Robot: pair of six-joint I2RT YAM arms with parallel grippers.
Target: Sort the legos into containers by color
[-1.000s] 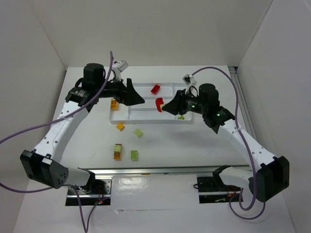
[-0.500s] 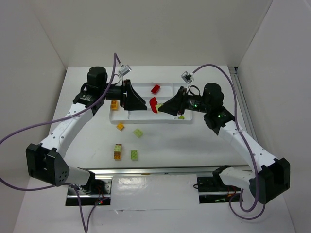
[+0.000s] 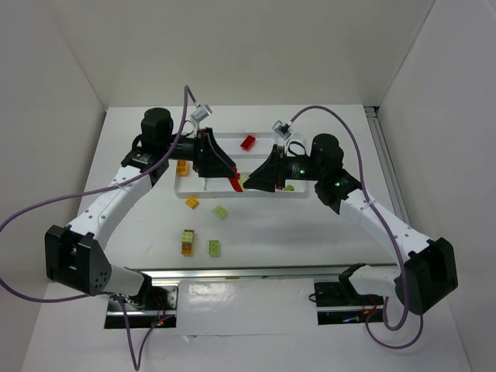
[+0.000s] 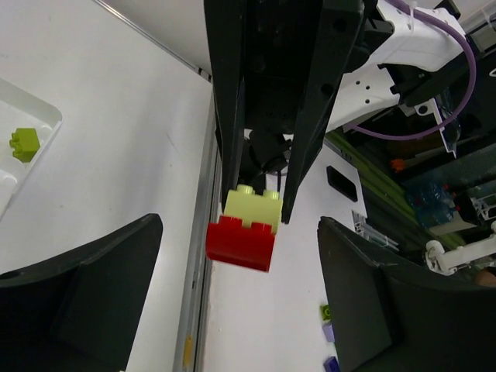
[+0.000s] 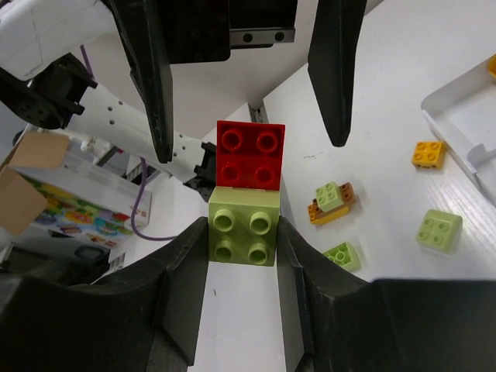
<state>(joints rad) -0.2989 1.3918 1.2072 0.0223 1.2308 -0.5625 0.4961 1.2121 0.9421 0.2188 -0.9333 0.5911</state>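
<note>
My right gripper [image 5: 243, 232] [image 3: 249, 184] is shut on the light green half of a two-colour lego; the green brick [image 5: 244, 229] [image 4: 253, 209] sits between its pads, and the red brick [image 5: 249, 155] [image 4: 241, 242] [image 3: 235, 180] sticks out beyond them. It hangs over the front of the white tray [image 3: 267, 192]. My left gripper [image 4: 240, 232] [image 3: 226, 172] faces it, open. Its fingers [image 5: 151, 85] stand on either side of the red brick without touching it. A red lego [image 3: 248, 142], an orange one [image 3: 182, 167] and a green one [image 3: 288, 187] [image 4: 25, 143] lie in the tray.
Loose legos lie on the table in front of the tray: a yellow-orange one [image 3: 191, 203] [image 5: 428, 153], a green one [image 3: 221, 212] [image 5: 438, 230], a green-on-orange stack [image 3: 187, 241] [image 5: 332, 201] and another green one [image 3: 214, 247] [image 5: 341, 256]. White walls enclose the table.
The right gripper has carried the green-and-red lego leftward. The left gripper has moved right to meet it, so its open jaws now flank the red brick.
</note>
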